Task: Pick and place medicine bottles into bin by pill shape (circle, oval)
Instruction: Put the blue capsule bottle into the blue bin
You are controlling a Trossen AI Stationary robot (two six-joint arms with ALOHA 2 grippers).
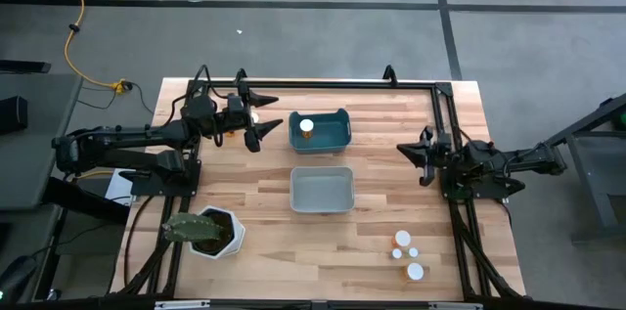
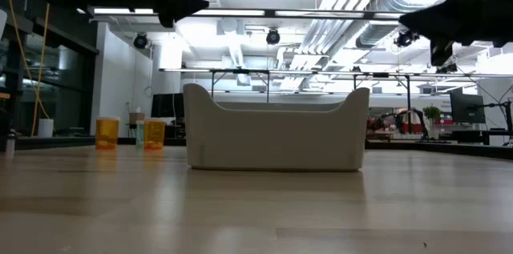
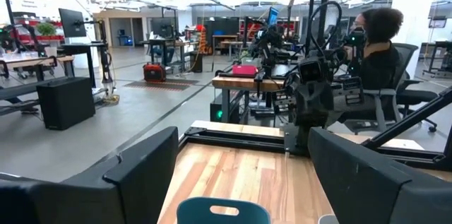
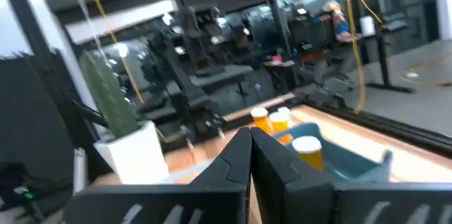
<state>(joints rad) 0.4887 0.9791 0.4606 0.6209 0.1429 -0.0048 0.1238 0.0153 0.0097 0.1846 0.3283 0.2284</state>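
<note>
Grey bin (image 2: 276,130) fills the low view's foreground on the desk (image 1: 391,222). Behind it stands the teal bin (image 1: 320,131), holding one white-capped orange bottle (image 1: 307,126). Four more white-capped bottles (image 1: 407,253) cluster near the desk's front right corner. Left hand (image 1: 262,119) hovers beside the teal bin, fingers wide and empty. Right hand (image 1: 413,158) moves at the right edge, pressed closed.

White-capped orange bottle (image 1: 306,127) upright in teal bin (image 1: 337,141) — four more bottles (image 1: 408,252) clustered near table corner
</note>
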